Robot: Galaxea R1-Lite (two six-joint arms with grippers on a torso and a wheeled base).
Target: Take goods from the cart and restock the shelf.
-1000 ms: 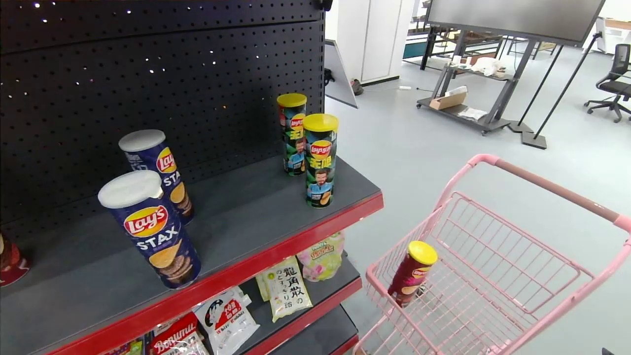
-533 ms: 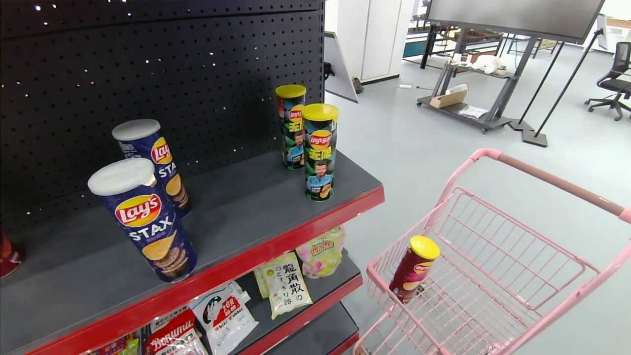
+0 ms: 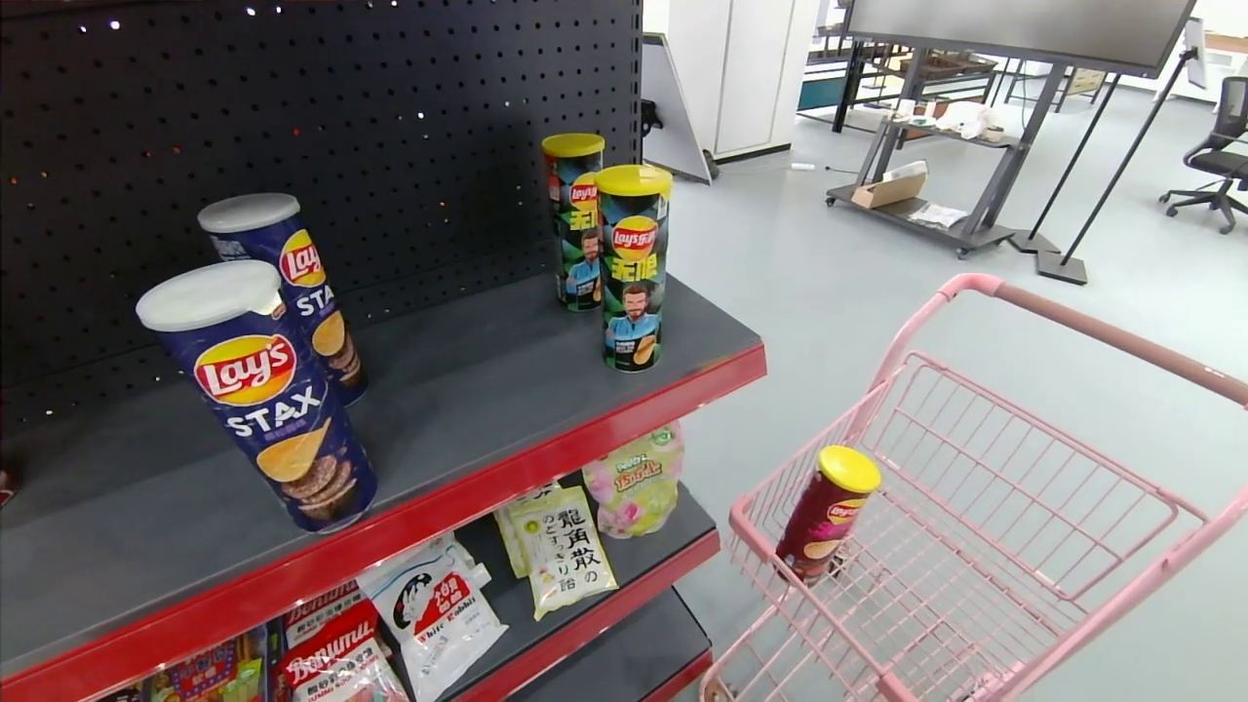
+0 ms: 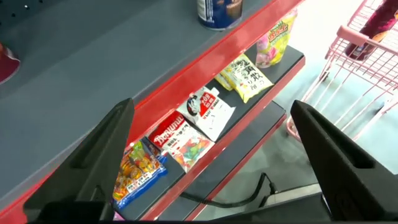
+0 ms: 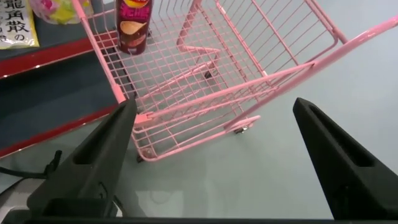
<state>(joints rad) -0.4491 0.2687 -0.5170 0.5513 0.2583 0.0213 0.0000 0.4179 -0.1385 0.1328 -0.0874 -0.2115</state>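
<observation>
A maroon chip can (image 3: 824, 517) with a yellow lid stands leaning in the near corner of the pink cart (image 3: 1072, 341). On the grey top shelf (image 3: 487, 390) stand two blue chip cans (image 3: 258, 390) at the left and two green yellow-lidded cans (image 3: 632, 268) near the right end. My left gripper (image 4: 211, 109) is open, hovering over the shelf's red front edge (image 4: 205, 59) with nothing between its fingers. My right gripper (image 5: 214, 102) is open over the floor on the near side of the cart (image 5: 249, 81), and the maroon can (image 5: 134, 25) is farther off toward the shelf side.
Snack bags (image 3: 561, 556) lie on the lower shelf under the red edge. A black pegboard (image 3: 341, 117) backs the top shelf. Open grey floor (image 3: 829, 273) spreads behind the cart, with a screen stand (image 3: 936, 210) and an office chair (image 3: 1209, 166) far back.
The whole head picture has shifted, so the camera has moved. The cans on the shelf and the can in the cart keep their places.
</observation>
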